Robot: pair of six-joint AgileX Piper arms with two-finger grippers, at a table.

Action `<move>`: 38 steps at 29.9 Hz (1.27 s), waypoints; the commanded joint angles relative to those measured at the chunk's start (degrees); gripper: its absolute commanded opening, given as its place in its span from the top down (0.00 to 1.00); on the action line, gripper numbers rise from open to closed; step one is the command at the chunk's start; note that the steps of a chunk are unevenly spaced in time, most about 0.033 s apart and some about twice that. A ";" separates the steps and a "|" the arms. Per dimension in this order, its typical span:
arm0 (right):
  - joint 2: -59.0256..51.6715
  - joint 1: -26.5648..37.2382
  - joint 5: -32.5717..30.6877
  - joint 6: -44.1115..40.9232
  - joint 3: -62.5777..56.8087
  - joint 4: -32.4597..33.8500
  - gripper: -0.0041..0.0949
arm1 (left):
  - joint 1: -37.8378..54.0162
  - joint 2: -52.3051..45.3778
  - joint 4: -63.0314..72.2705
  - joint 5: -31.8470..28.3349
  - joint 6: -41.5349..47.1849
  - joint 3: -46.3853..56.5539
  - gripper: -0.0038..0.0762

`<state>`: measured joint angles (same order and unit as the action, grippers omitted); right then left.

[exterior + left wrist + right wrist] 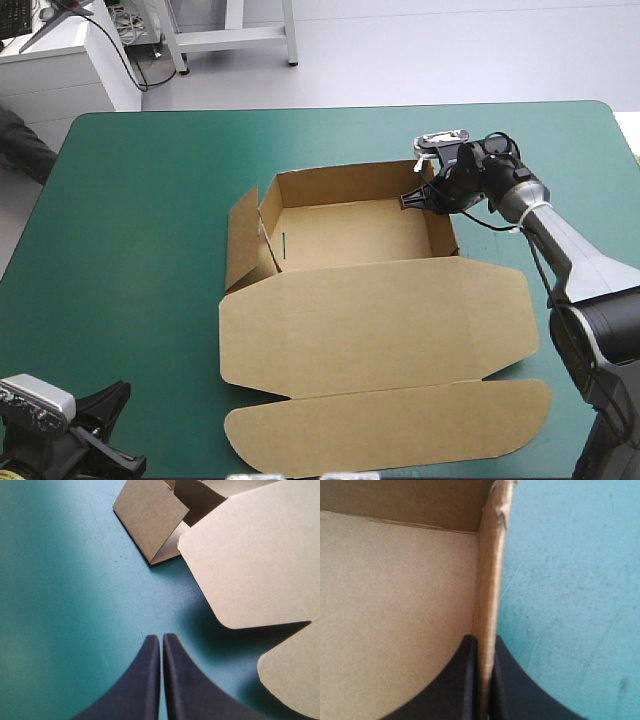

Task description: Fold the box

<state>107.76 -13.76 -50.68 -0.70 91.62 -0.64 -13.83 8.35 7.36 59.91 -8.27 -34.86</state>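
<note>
The left gripper (161, 637) hangs over the cover near the table's near-left corner, fingers pressed together and empty, just short of the lid's rounded edge. The box (370, 320) sits mid-table as an open tray, its lid flat toward the near edge. Its left side flap (243, 240) leans outward, seemingly untucked. The right gripper (482, 639) pinches the tray's right wall (489, 580), all but closed on it. The next move is likely steadying the tray and folding in the right flap. The teal-green cover (140, 200) lies smooth and flat.

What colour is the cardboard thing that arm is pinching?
Plain brown, with no print. The box shows best in the high view.
</note>
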 commanded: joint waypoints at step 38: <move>-8.34 -0.08 -20.99 4.04 17.19 1.68 0.36 | 0.13 -0.09 -2.06 -2.54 0.38 0.20 0.96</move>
<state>101.06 -14.02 -71.38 2.73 110.34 0.00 -13.83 7.42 4.95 61.15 -8.27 -33.39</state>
